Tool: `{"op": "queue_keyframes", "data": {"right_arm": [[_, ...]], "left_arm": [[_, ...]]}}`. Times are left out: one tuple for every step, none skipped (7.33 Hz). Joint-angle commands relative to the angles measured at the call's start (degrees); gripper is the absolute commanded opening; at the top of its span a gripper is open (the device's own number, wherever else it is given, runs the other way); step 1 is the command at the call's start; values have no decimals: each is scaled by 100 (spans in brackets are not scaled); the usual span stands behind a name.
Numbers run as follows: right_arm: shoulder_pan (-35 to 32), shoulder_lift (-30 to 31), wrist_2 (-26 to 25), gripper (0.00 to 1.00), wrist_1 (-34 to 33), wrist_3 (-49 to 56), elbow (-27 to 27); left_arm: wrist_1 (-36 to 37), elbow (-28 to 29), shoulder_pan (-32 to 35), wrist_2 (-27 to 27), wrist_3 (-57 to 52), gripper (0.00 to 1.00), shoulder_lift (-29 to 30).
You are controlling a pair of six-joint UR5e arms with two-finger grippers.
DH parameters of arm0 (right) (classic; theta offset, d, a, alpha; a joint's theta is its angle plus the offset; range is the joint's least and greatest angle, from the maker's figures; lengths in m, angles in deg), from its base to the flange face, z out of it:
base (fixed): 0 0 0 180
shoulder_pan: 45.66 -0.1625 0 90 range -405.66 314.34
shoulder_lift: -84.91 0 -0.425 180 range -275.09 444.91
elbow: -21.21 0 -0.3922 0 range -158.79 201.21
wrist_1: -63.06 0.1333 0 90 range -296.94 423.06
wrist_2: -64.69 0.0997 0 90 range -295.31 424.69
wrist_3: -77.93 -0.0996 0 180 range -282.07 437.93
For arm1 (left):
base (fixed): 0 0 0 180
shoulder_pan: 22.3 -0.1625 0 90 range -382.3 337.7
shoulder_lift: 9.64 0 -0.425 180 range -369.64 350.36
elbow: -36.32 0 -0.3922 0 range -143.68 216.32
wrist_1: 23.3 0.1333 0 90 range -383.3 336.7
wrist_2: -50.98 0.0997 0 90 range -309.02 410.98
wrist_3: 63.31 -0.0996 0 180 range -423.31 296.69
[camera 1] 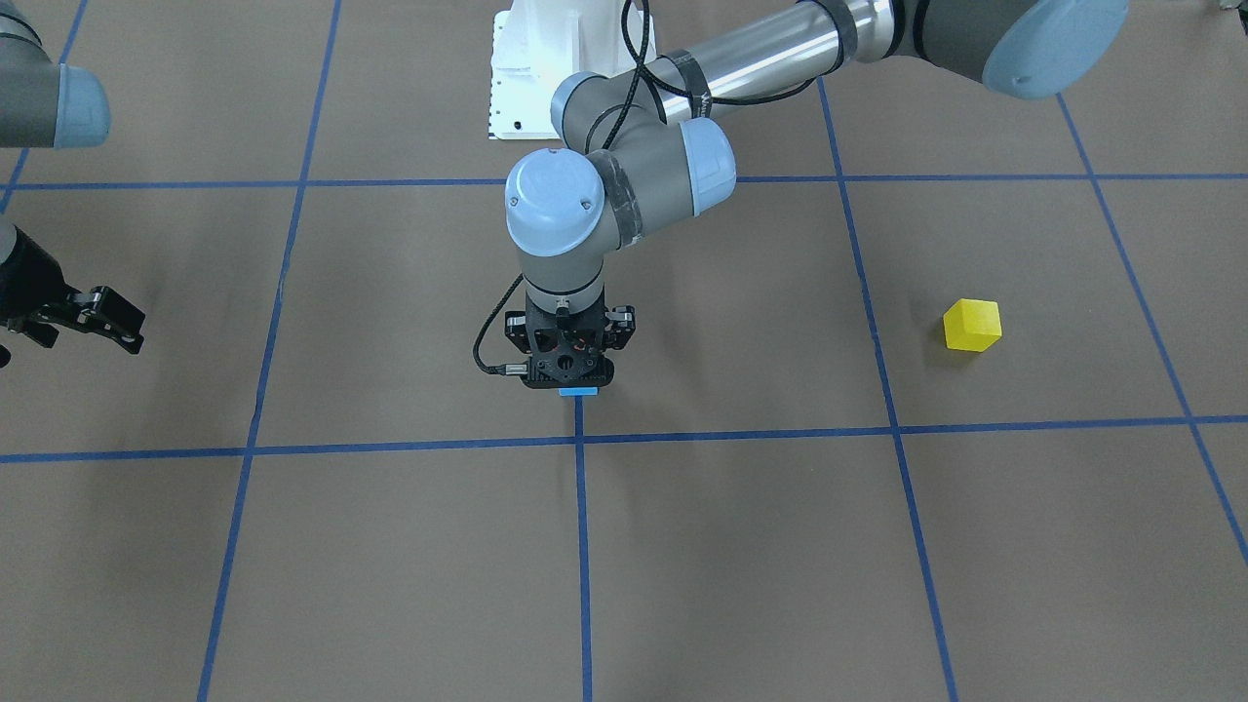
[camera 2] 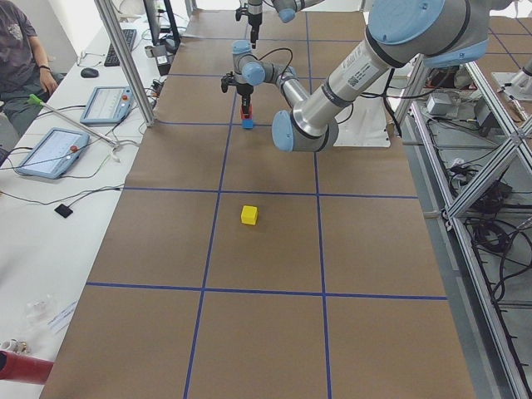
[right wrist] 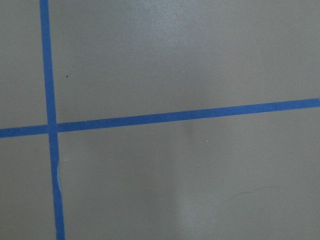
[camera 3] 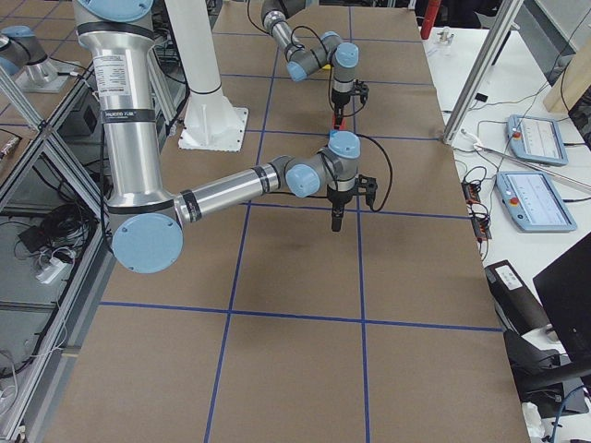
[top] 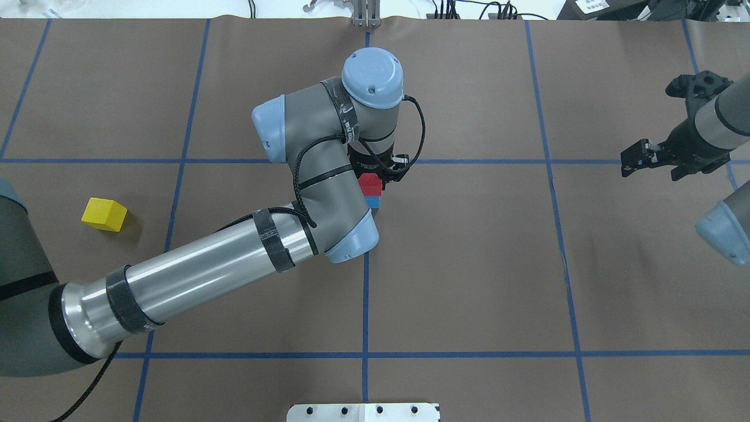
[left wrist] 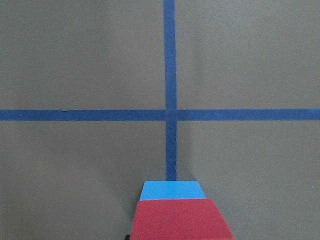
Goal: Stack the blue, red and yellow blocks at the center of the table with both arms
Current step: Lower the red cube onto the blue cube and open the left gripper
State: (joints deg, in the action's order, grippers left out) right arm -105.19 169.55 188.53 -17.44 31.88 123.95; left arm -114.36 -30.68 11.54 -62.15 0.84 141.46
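Note:
My left gripper (top: 379, 173) hangs over the table's centre, shut on the red block (top: 370, 183). The red block sits on top of the blue block (top: 372, 203), next to a tape crossing. The left wrist view shows the red block (left wrist: 180, 220) at its bottom edge with the blue block (left wrist: 173, 190) just beyond it. In the front view only a blue sliver (camera 1: 578, 391) shows under the gripper (camera 1: 568, 366). The yellow block (top: 104, 214) lies alone on my left side, on the right seen from the front (camera 1: 972, 325). My right gripper (top: 634, 159) is open and empty, far to the right.
Brown table paper with a blue tape grid (top: 365, 293). The white robot base plate (camera 1: 546, 78) sits at the robot's edge. Tablets and cables lie on the side bench (camera 2: 50, 150) beyond the far table edge. The right wrist view shows only bare paper and tape (right wrist: 50, 125).

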Motion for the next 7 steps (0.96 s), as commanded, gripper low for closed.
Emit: {"op": "queue_keyframes", "data": {"right_arm": [[2,0,0,100,0,0,0],[2,0,0,100,0,0,0],[2,0,0,100,0,0,0],[2,0,0,100,0,9,0],[-6,0,0,100,0,9,0],[-6,0,0,100,0,9,9],[-6,0,0,100,0,9,18]], "left_arm": [[-9,-24,0,-7,-17,56,-80],[-9,-33,0,2,-8,98,-81],[0,-42,0,-7,1,100,-63],[17,-111,-9,-7,10,100,-54],[26,-147,-9,-24,10,100,-46],[78,-304,9,-42,10,100,-46],[236,-619,113,-138,-8,100,-63]]}}
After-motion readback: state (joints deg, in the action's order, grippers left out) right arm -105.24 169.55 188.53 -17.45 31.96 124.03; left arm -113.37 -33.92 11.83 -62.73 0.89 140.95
